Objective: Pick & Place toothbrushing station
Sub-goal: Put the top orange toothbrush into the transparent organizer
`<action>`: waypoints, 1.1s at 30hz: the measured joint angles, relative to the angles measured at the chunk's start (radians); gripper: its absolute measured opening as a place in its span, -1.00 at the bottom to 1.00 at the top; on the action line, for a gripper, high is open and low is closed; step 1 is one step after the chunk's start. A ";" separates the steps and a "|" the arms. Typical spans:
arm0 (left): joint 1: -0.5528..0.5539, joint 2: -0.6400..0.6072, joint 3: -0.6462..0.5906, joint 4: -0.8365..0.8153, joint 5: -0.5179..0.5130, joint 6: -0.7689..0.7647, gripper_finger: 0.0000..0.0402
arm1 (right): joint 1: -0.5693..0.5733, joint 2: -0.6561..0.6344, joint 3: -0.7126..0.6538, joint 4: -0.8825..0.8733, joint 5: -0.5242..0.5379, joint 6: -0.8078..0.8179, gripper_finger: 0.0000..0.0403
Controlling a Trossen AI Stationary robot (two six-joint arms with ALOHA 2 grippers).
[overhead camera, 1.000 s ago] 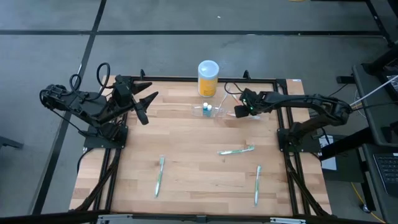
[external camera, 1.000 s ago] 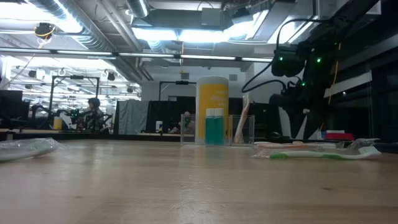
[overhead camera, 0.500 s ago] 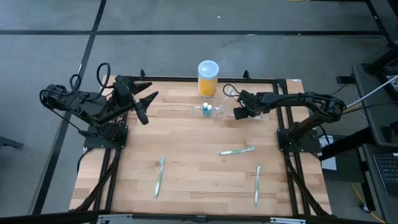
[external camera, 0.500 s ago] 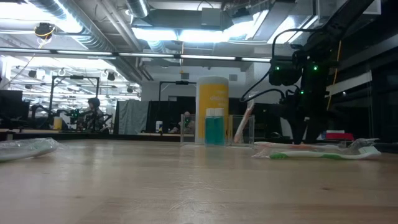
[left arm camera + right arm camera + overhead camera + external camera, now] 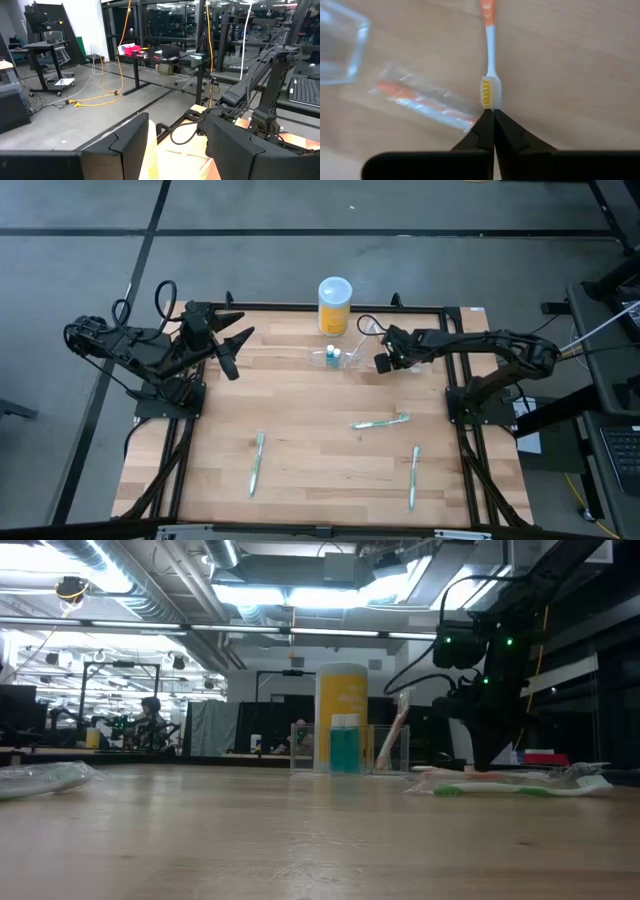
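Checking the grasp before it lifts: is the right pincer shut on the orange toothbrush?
No: in the right wrist view the right pincer is closed just short of the head of the orange toothbrush.

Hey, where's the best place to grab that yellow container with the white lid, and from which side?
Probably the round wall of the yellow container, below the white lid, coming in level from the side of the open left gripper. It stands upright, and the clear holder and the right gripper, shut and empty, sit near its front right.
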 joint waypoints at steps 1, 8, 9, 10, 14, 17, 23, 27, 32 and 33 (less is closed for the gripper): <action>0.000 0.000 0.000 0.000 0.000 0.000 -0.03 | 0.007 -0.013 0.000 -0.002 -0.007 0.001 -0.98; 0.000 0.000 0.000 0.000 0.000 0.002 -0.03 | 0.084 -0.138 0.000 -0.108 0.061 0.062 -0.99; 0.000 0.000 0.000 0.000 0.000 0.006 -0.03 | 0.094 -0.157 0.000 -0.111 0.076 0.067 -0.99; 0.000 0.000 0.000 0.000 0.000 0.006 -0.03 | 0.102 -0.176 0.000 -0.108 0.088 0.072 -0.99; 0.000 0.000 0.000 0.000 0.000 -0.001 -0.03 | 0.132 -0.248 0.010 -0.122 0.071 0.105 -0.99; 0.000 0.000 0.000 0.000 0.001 -0.011 -0.03 | 0.166 -0.293 0.040 -0.191 0.014 0.123 -1.00; 0.000 0.000 0.000 0.000 0.002 -0.010 -0.03 | 0.292 -0.356 0.191 -0.498 -0.023 0.171 -1.00; 0.000 0.000 0.000 0.000 0.002 0.004 -0.03 | 0.398 -0.358 0.331 -0.668 -0.013 0.215 -1.00; 0.000 0.000 0.000 0.000 0.002 0.010 -0.03 | 0.499 -0.315 0.483 -0.749 -0.033 0.269 -1.00; 0.000 0.000 0.000 0.000 0.002 0.010 -0.03 | 0.511 -0.297 0.506 -0.765 -0.051 0.269 -1.00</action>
